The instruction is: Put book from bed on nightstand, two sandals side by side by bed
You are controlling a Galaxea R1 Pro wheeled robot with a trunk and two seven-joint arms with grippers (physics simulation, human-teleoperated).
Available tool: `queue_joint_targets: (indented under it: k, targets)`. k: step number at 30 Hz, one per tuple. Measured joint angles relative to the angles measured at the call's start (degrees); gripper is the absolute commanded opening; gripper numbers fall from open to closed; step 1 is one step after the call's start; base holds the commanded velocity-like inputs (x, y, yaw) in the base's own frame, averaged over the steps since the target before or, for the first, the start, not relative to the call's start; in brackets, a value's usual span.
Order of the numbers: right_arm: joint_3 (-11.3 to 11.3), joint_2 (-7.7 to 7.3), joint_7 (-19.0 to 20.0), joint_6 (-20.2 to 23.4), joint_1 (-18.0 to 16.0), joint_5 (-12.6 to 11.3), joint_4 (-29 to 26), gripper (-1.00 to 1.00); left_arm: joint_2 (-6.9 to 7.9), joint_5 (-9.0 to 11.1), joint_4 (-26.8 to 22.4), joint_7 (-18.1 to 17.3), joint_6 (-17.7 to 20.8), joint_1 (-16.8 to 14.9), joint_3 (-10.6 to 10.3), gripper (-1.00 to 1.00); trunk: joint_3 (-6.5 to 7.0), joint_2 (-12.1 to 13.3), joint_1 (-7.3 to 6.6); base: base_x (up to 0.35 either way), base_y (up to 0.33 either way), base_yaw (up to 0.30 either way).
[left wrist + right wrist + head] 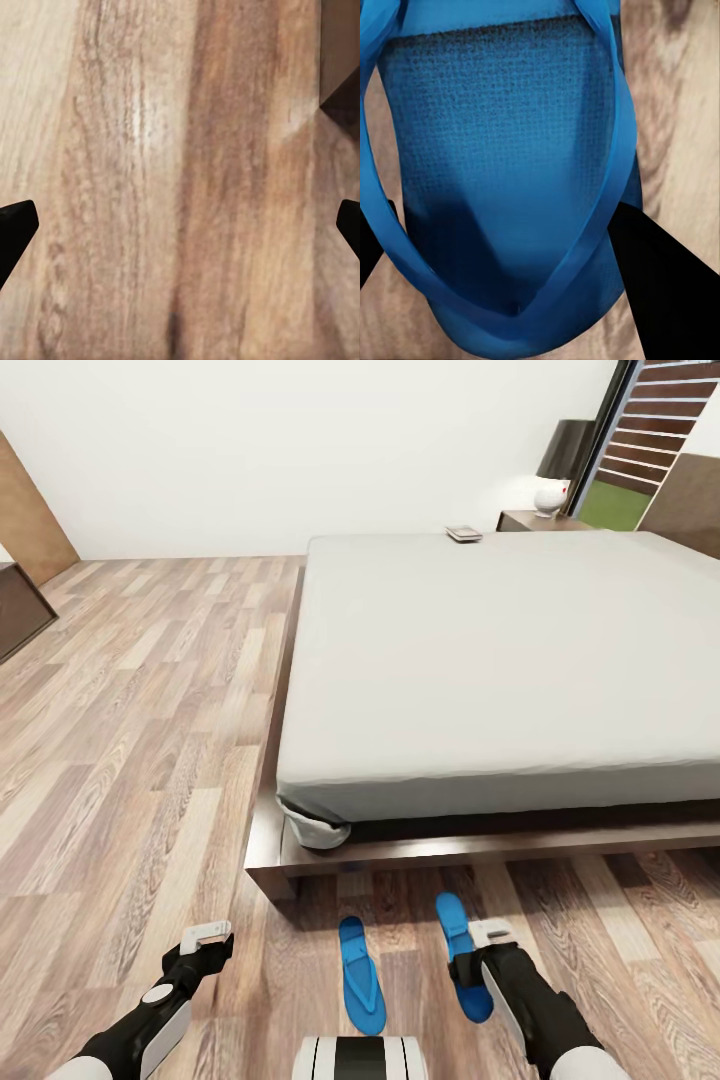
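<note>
Low in the frame, the right tool [478, 952] straddles one bright blue flat sandal [462, 950], fingers closed on it (gripping), lining it beside its twin [361, 974]; the left tool [207, 938] hangs open, empty.

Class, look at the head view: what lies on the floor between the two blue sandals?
Nothing: bare wood floor separates the left sandal from the right sandal, seen in the head view.

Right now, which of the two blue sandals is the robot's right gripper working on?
The right-hand sandal, partly hidden under the right gripper; its blue straps show close up in the right wrist view. The other sandal lies apart, uncovered on the floor.
</note>
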Motion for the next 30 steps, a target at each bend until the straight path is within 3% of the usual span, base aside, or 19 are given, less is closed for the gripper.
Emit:
queue_joint_targets:
  k: [10,30]
  targets:
    - [0.57,0.34,-0.34,-1.72,-3.66,0.07,4.97,-1.00,0.00,-0.08,-0.01,0.01,-0.04,0.00,0.00,1.00,0.00,0.00,0.00,0.000,0.107,0.000]
    - [0.62,0.18,-0.34,-4.64,-4.41,0.09,9.12,-1.00,0.00,-0.05,-0.01,0.07,-1.26,0.00,0.00,1.00,0.00,0.00,0.00,0.000,0.112,0.000]
